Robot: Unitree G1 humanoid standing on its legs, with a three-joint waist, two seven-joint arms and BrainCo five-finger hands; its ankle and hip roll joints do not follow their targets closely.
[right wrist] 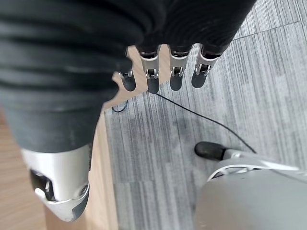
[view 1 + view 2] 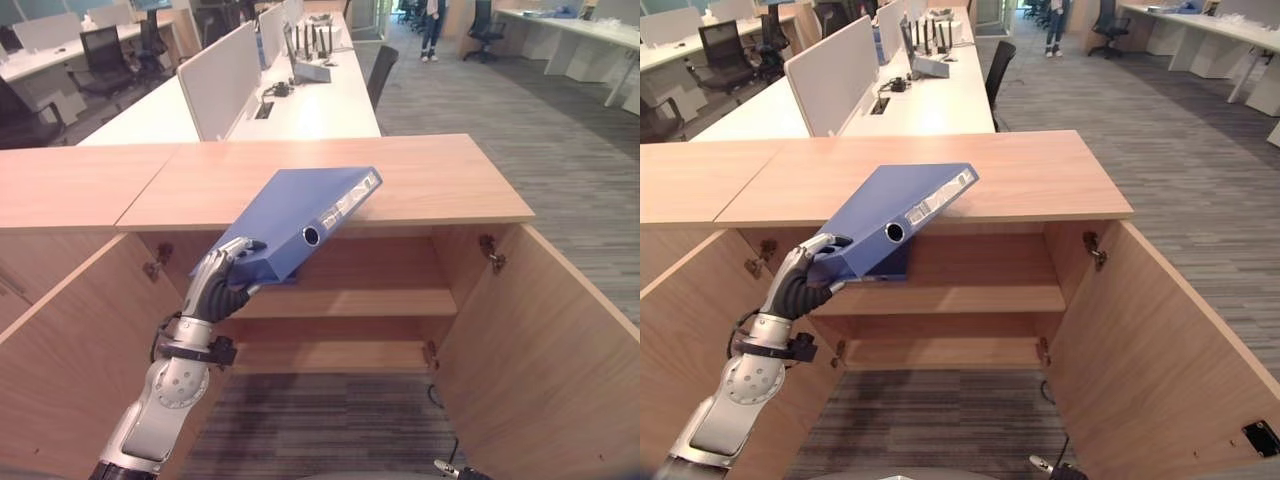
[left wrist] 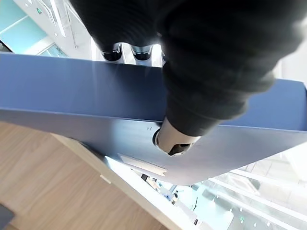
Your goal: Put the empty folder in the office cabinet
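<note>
1. Folder (image 2: 300,220): blue, with a ring hole and a label on its spine, held in the air in front of the cabinet (image 2: 330,190), tilted so its far end rises over the front edge of the cabinet's top.
2. Left hand (image 2: 225,275) grips the folder's lower end, thumb on one face and fingers curled round the other; the left wrist view shows the thumb (image 3: 175,139) pressed on the blue cover.
3. The cabinet is low and made of light wood, with both doors swung wide open; the left door (image 2: 70,350) and right door (image 2: 545,350) stand out toward the camera.
4. Inside, a shelf (image 2: 350,302) runs across the middle, with the cabinet floor below it; the folder's lower end hangs just in front of the shelf's left part, above it.
5. Right hand (image 1: 163,72) hangs over grey carpet (image 1: 192,134) beside the edge of a wooden door, fingers straight and relaxed, holding nothing.
6. Beyond the cabinet stand white desks (image 2: 300,105) with partition screens, office chairs (image 2: 100,55), and a person (image 2: 432,30) standing far off in the aisle.
</note>
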